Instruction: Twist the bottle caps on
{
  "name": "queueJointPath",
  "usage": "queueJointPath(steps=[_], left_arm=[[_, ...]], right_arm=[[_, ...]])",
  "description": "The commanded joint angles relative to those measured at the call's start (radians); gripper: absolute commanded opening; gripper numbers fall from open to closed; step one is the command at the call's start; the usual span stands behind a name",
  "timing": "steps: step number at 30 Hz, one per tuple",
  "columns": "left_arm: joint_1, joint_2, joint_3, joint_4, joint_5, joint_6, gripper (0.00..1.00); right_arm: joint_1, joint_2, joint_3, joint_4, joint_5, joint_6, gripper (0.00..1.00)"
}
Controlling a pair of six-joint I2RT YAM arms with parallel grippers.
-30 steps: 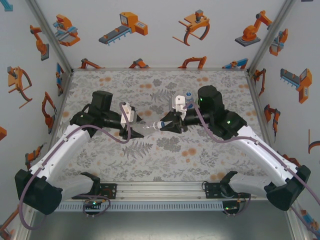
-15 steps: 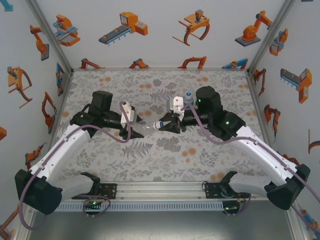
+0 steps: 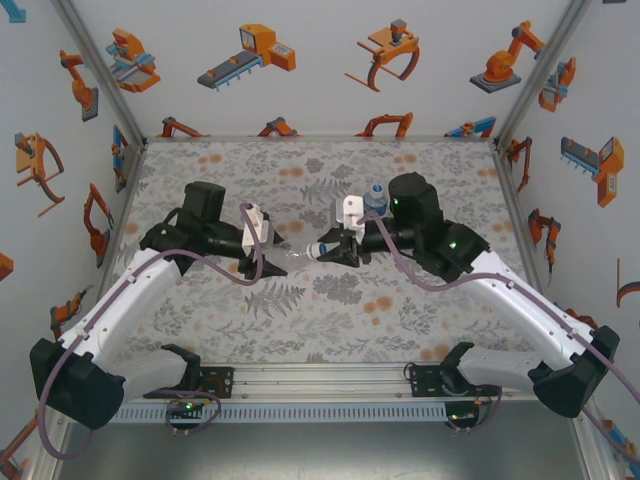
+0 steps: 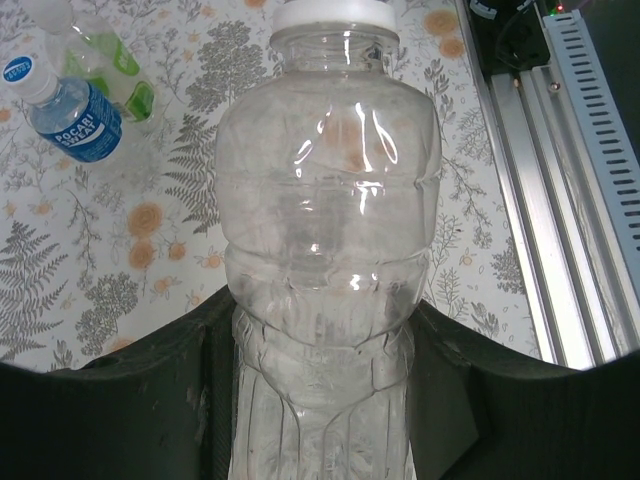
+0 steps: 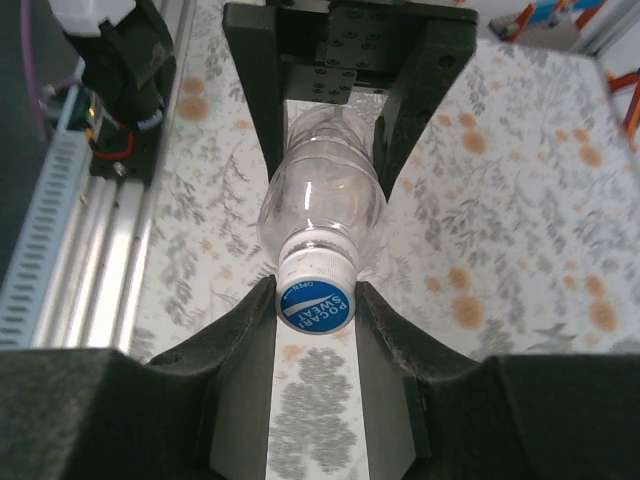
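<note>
Cap-tightening step: left hand (image 4: 325, 335) clamped on the clear bottle (image 4: 330, 200), holding it level over the table (image 3: 330, 320), right hand (image 5: 315, 290) pinching the blue-topped cap (image 5: 316, 302) seated on its neck; next probably needs right-wrist rotation, left steady, axes aligned to avoid cross-threading.

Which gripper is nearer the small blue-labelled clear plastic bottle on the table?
Right. The blue-labelled bottle is close behind the right gripper, beside its wrist; the left gripper, holding the plain clear bottle, sits farther away on the left.
</note>
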Motion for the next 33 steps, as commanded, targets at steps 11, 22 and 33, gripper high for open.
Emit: queueJointPath(steps=[11, 22, 33], left_arm=[[-0.002, -0.038, -0.025, 0.124, -0.029, -0.083, 0.0], [-0.002, -0.038, -0.027, 0.133, -0.031, -0.089, 0.0], [-0.002, -0.036, -0.029, 0.133, -0.033, -0.091, 0.0]], right_arm=[[0.009, 0.04, -0.115, 0.075, 0.369, 1.511, 0.0], [0.01, 0.083, -0.099, 0.055, 0.34, 1.67, 0.14], [-0.004, 0.019, 0.087, -0.083, 0.436, 1.133, 0.65]])
